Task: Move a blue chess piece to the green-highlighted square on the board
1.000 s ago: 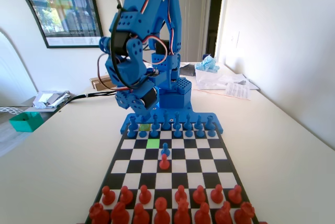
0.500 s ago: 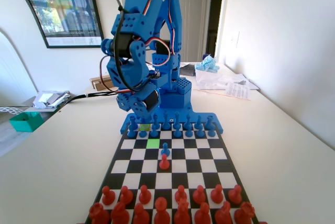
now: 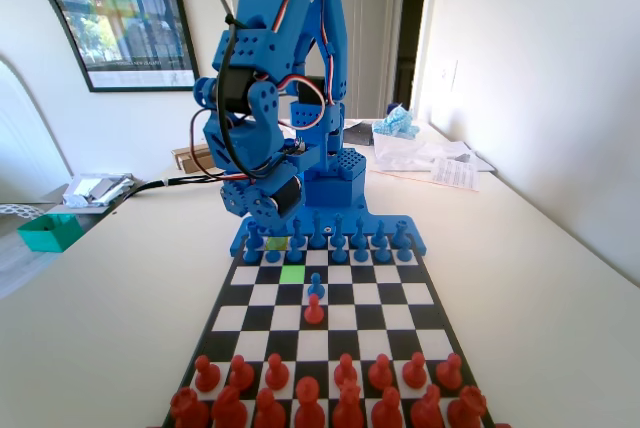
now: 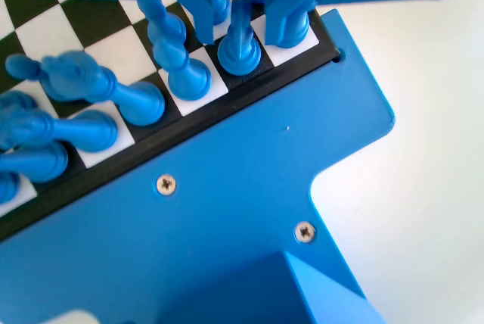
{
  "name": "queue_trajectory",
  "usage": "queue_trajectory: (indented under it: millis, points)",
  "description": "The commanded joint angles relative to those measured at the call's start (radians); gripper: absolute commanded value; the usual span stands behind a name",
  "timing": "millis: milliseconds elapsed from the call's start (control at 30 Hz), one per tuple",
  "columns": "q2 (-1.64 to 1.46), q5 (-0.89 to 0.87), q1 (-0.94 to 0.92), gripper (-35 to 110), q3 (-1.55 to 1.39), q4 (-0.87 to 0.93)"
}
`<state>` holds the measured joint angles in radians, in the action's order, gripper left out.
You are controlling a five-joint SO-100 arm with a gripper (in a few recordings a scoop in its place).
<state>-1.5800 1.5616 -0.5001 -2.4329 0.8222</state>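
The board [image 3: 400, 293] lies lengthwise, with the lime-green highlighted square [image 3: 292, 274] in the third row from the blue arm. In the fixed view my gripper [image 3: 260, 226] hangs low over the left end of the blue rows, beside a duller olive square [image 3: 277, 244]. The wrist view has the gripper [image 4: 242, 21] open, its jaws on either side of a slim blue piece [image 4: 240, 53] near the board's corner. Whether that piece is the blue chess piece of the task, and whether the jaws touch it, I cannot tell. One blue pawn [image 3: 316, 288] stands advanced mid-board.
A red pawn [image 3: 314, 310] stands right in front of the advanced blue pawn. Red pieces [image 3: 310, 388] fill the two near rows. Other blue pieces [image 4: 128, 101] crowd close to the gripper on the left in the wrist view. A teal box [image 3: 48, 231] sits on the table's left.
The arm has sunk a little and shifted slightly right over the left end of the blue rows. The pieces on the board have not moved.
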Motion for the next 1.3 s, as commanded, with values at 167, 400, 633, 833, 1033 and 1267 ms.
queue_trajectory:
  millis: [167, 400, 633, 833, 1033, 1267]
  points:
    - [-0.017, 0.023, 0.000, 1, -0.008, 0.008]
    - [-0.017, 0.035, -0.002, 1, -0.002, 0.032]
    - [-0.021, 0.064, -0.025, 1, 0.083, 0.155]
    - [-0.029, 0.089, -0.049, 1, 0.193, 0.291]
    - [-0.029, 0.083, -0.060, 1, 0.373, 0.456]
    - [-0.026, -0.029, 0.020, 1, 0.574, 0.545]
